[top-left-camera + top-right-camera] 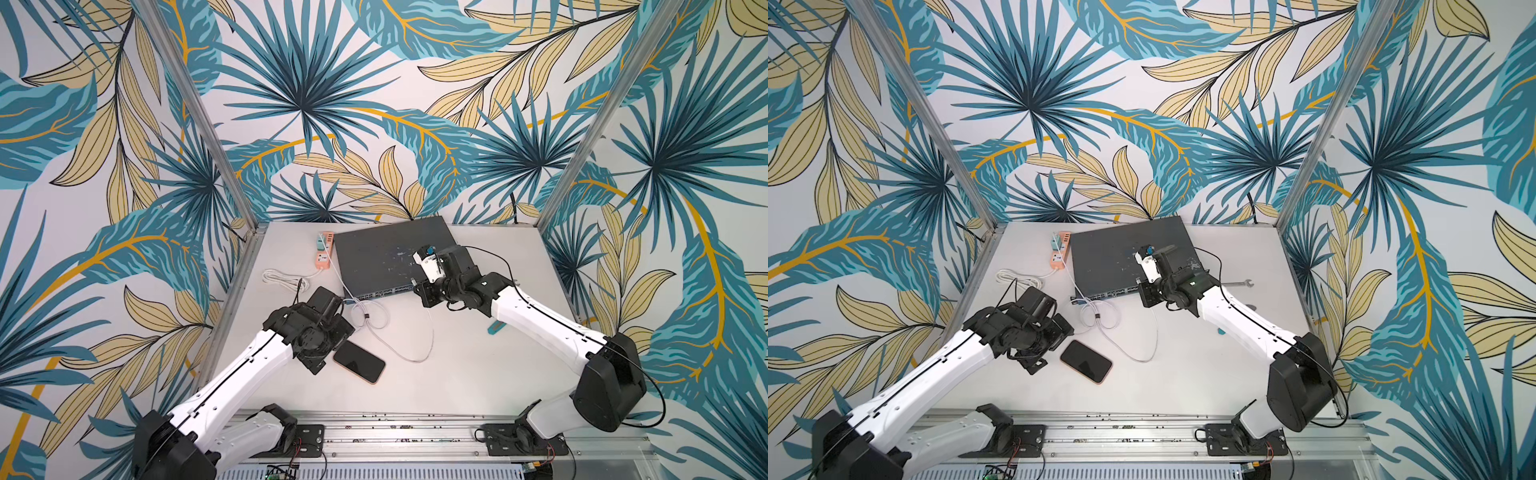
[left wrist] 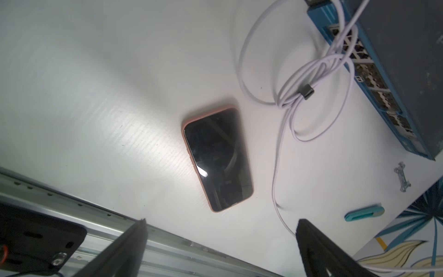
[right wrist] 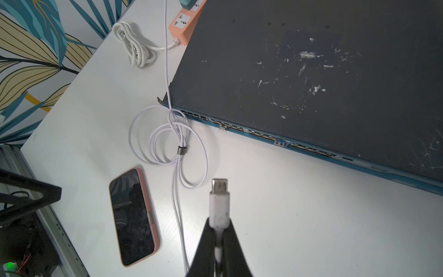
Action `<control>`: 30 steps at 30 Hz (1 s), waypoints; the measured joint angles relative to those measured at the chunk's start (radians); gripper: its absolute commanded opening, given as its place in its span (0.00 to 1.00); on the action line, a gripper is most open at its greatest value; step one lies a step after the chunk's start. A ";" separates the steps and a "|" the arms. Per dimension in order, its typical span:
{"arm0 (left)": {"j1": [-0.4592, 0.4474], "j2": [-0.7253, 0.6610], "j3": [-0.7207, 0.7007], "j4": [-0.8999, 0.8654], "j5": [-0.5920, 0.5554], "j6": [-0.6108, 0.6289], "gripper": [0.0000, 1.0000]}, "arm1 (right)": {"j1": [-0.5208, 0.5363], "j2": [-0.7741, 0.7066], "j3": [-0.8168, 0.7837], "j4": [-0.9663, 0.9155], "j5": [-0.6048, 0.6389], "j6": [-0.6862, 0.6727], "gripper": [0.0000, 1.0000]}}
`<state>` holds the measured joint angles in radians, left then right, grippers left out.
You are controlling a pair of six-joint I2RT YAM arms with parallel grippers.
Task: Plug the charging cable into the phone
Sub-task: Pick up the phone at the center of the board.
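phone: glossy black glass screen, matt pinkish rim. charging cable: smooth white plastic. network switch: matt dark grey metal lid, scuffed, white flecks. table: white, matt, finely ribbed. wrench: bare shiny metal.

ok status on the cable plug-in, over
Left claw open, empty, near phone. Right claw shut on charging cable connector, not yet plugged in. Cable slack lies between connector and phone.

Left arm extends from the near left toward the middle, wrist bent downward. Left gripper hangs with its jaws spread wide and nothing between them. Right arm reaches from the near right toward the far middle, with the right gripper raised and clamped tight on the plug end of the charging cable.
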<state>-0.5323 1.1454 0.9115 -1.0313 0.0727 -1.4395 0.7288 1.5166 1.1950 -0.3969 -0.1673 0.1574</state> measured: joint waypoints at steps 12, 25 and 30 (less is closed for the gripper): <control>-0.070 0.224 0.022 0.122 0.002 -0.157 1.00 | -0.040 -0.017 -0.089 0.061 -0.052 -0.024 0.00; -0.074 0.299 -0.066 0.241 0.029 -0.185 1.00 | -0.042 -0.014 -0.090 0.093 -0.066 -0.027 0.00; -0.074 0.335 -0.072 0.280 0.048 -0.185 1.00 | -0.042 -0.006 -0.090 0.094 -0.070 -0.027 0.00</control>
<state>-0.6064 1.4803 0.8398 -0.7513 0.1207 -1.6245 0.6868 1.5108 1.1049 -0.3031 -0.2371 0.1303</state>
